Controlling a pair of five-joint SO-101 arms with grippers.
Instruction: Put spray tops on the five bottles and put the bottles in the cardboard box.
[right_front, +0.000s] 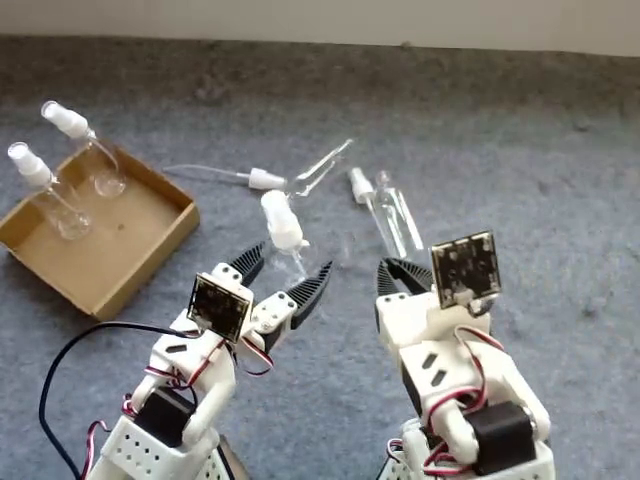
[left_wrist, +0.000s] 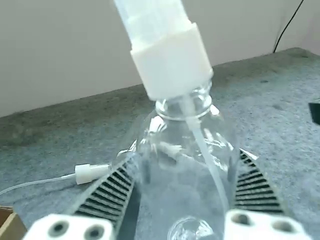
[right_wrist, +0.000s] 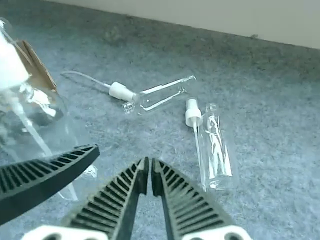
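Observation:
A clear bottle (left_wrist: 175, 200) with a white spray top (left_wrist: 170, 55) on it stands tilted between the fingers of my left gripper (left_wrist: 186, 155), which is shut on its body. From above, that spray top (right_front: 282, 222) rises just ahead of the left gripper (right_front: 288, 268). My right gripper (right_wrist: 149, 162) is shut on nothing and sits to the right of it (right_front: 395, 272). Two uncapped bottles (right_front: 322, 168) (right_front: 397, 215) lie beyond, each with a loose spray top (right_front: 266, 179) (right_front: 360, 185) beside it. The cardboard box (right_front: 150, 250) at the left holds two capped bottles (right_front: 50, 190) (right_front: 90, 145).
Everything rests on grey carpet. A pale wall (right_front: 400, 20) runs along the far side. The loose top's long thin tube (right_front: 200, 170) trails toward the box. Black cable (right_front: 60, 370) loops beside the left arm's base.

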